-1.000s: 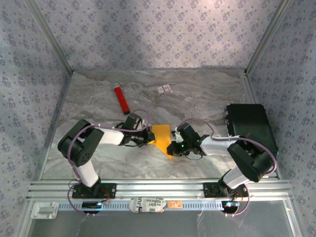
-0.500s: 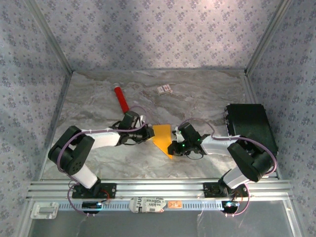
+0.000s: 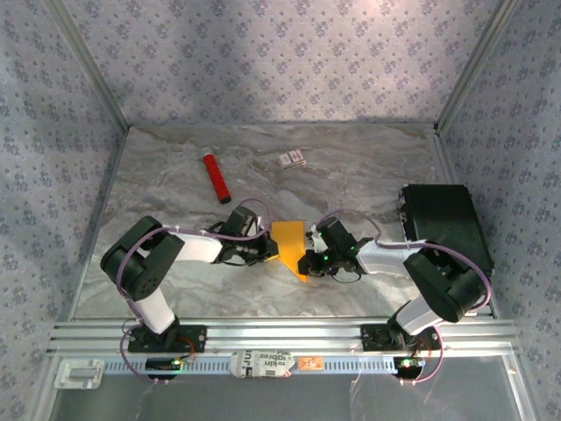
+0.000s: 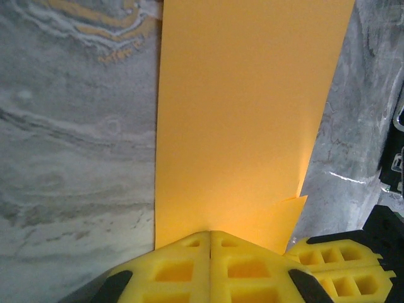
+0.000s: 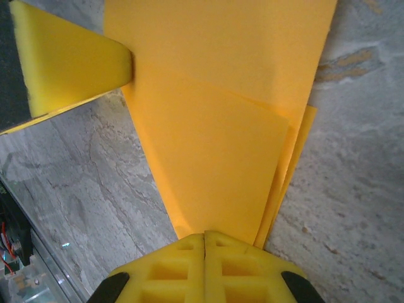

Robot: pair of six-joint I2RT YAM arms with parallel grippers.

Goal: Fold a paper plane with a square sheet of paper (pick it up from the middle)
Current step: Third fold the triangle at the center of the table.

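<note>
Left fingers press on top of the paper and right fingers pinch it tight; flimsy, crease-prone stuff, so I'd grab folded edges.

A folded sheet of thin orange-yellow paper runs as a long strip from the bottom of the view to its top edge. At the paper's near end, the left gripper has its yellow latticed foam pads pressed together on the sheet. A small under-layer juts out at the paper's near right corner. Just beside that corner sits the right gripper, yellow pads on a black body. Grey marbled tabletop lies on both sides of the paper.
</note>
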